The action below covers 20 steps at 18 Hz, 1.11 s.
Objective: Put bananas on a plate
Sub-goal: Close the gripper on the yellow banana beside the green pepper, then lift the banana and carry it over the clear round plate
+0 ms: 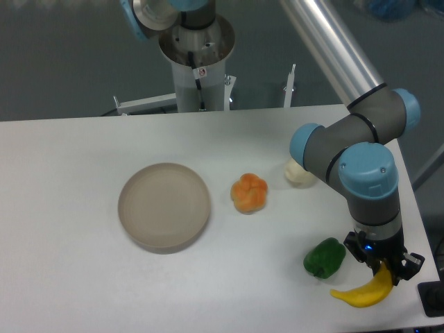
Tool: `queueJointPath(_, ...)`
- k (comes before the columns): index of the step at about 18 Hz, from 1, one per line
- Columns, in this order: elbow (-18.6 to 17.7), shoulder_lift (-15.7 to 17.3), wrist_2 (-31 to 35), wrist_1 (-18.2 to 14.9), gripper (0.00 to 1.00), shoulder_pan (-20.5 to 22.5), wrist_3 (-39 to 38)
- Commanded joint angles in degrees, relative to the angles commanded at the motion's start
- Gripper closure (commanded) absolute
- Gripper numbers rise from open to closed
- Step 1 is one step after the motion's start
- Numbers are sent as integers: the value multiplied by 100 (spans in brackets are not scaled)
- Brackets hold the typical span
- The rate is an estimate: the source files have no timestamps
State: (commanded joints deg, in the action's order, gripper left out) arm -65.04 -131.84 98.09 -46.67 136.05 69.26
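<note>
The yellow banana (364,293) is held in the air above the front right of the white table, curved, close to the front edge. My gripper (383,268) points down over its right end, with the dark fingers on either side of that end. The beige plate (164,205) sits left of centre, with nothing on it, far to the left of the gripper.
A green pepper (324,257) lies just left of the gripper, near the banana. An orange lumpy fruit (249,193) sits right of the plate. A pale round object (299,173) lies behind the arm's elbow. The table's right edge (421,229) and front edge are close to the gripper.
</note>
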Motion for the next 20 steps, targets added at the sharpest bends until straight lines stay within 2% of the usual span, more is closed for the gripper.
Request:
queueJointPath(14, -61, 79, -62, 53, 60, -9, 9)
queueJointPath(20, -272, 272, -79, 35, 60, -62, -306)
